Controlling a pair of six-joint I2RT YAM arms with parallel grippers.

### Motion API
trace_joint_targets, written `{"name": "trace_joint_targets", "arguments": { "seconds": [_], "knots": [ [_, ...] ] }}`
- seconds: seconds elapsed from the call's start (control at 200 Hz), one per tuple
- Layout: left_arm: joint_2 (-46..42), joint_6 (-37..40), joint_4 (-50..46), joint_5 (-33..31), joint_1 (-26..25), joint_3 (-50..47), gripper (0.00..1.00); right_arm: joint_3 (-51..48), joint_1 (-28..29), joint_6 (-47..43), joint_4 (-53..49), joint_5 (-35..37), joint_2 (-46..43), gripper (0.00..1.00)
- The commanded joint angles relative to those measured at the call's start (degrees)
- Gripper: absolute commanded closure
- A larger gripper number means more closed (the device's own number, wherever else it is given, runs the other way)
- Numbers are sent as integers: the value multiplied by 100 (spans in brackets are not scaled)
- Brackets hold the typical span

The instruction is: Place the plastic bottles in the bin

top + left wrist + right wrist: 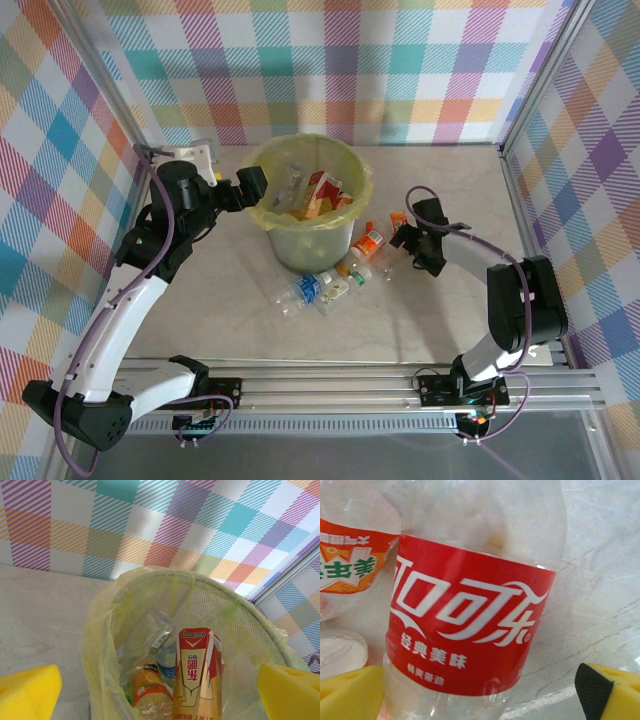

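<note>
Jaws on my right gripper [480,697] straddle the clear red-labelled bottle [470,615], unclosed, for pickup; left gripper [159,692] gapes empty over the green bag-lined bin [245,625].

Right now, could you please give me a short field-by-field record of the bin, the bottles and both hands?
Bin: round pale green bucket with yellow-green bag liner, upright, mid-table, partly full
Loose bottles: small clear plastic bottles lying on the table beside the bin, on the right arm's side
Left hand: open, empty, at the bin's rim
Right hand: open, pads either side of a clear red-labelled bottle
</note>
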Motion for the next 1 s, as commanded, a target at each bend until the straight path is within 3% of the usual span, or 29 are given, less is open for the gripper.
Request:
{"name": "trace_joint_targets", "arguments": {
  "seconds": [0.0, 0.24, 0.62, 0.725, 1.0],
  "knots": [
    [19, -10, 117, 49, -34, -36, 0, -145, -53, -26, 45, -32, 45, 5],
    [16, -24, 140, 62, -33, -38, 0, -348, -78, -138, -41, -101, 0, 12],
    [48, -61, 125, 78, -35, -16, 0, -665, -88, -324, -166, -113, -159, 33],
    [49, -70, 125, 93, -34, -7, 0, -753, -92, -375, -233, -22, -367, 44],
    [45, -145, 177, 229, -34, 24, 0, -991, -88, -769, -298, -25, -1544, 52]
  ]
}}
